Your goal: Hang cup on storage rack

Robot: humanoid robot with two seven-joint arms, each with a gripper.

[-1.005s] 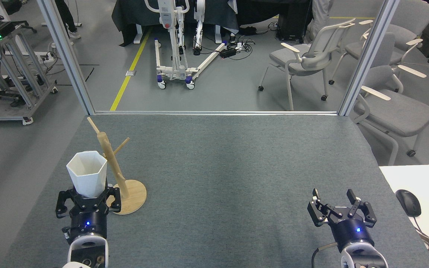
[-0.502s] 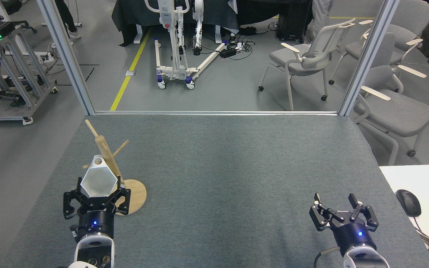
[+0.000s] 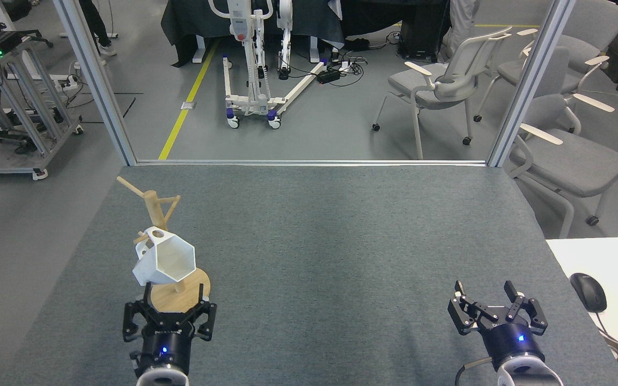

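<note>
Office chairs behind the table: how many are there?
3, all at right beyond the table: white-framed chair, another nearest the table edge, another behind the post. More may be hidden.

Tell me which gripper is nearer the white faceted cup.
Left. The left gripper sits open just below the white faceted cup on the wooden rack; the right gripper is far across the table.

One cup [image 3: 165,262], one storage rack [image 3: 154,214], two tools, left [image 3: 169,304] and right [image 3: 490,299], three chairs [image 3: 438,80]
</note>
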